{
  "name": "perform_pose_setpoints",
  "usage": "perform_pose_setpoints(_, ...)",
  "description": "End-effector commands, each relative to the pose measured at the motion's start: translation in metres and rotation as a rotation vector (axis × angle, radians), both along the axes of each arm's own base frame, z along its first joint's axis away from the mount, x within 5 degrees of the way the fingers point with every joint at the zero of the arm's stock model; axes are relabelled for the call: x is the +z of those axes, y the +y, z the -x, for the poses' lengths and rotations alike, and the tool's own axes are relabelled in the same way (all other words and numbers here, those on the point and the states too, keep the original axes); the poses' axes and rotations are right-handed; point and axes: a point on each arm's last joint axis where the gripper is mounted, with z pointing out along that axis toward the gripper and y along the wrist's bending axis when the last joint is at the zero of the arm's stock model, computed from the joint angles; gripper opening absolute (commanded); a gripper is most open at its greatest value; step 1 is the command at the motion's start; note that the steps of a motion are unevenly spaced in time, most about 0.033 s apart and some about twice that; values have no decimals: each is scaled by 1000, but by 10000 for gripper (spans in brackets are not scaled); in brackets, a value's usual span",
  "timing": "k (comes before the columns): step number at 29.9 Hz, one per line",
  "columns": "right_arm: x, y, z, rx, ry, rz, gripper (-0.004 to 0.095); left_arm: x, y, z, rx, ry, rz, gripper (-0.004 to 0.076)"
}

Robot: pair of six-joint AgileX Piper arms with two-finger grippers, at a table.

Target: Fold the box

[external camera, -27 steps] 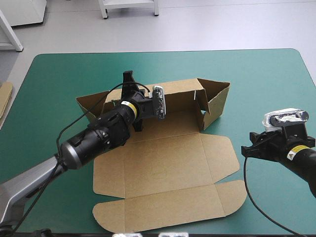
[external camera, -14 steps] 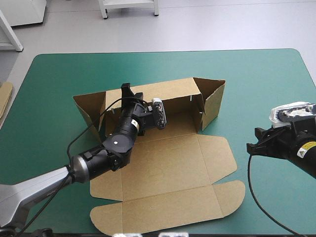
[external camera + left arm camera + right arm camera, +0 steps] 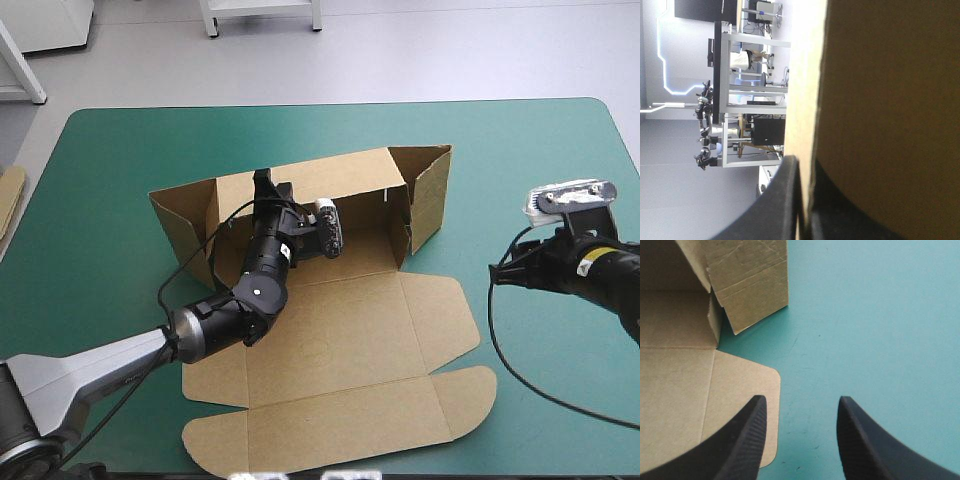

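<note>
Box half-formed: the left claw (image 3: 804, 167) pinches the raised rear wall of the brown box (image 3: 330, 330), with the side walls standing untucked either side of it. The right claw (image 3: 800, 405) hangs open over the teal-green bench (image 3: 530, 160), and the lid flaps lie flat just beside it, yet to be folded.

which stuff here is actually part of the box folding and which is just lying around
Part of the job:
- box, back and side walls raised, front panels flat
- left claw, shut on the back wall
- right claw, open, by the box's rounded side flap

Just lying about:
- spare brown board at the left edge of the table
</note>
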Motion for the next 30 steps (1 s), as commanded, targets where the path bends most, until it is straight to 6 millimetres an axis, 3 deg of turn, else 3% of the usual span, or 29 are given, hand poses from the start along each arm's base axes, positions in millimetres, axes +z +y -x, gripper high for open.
perform_pose_setpoints(1,24,1,-16,-8,-90,6,414,12,-3,1,-19,-45,27,-9)
perform_pose_setpoints(9,54,3,-28,13,-111,33,414,8,-3,0,-7,-40,20,-9)
perform_pose_setpoints(21,45,6,-52,2,-101,50,414,25,-10,-8,-72,-58,34,-9)
perform_pose_setpoints(30,54,-24,-74,-88,-150,-48,369,26,-6,-11,-38,-62,51,-9)
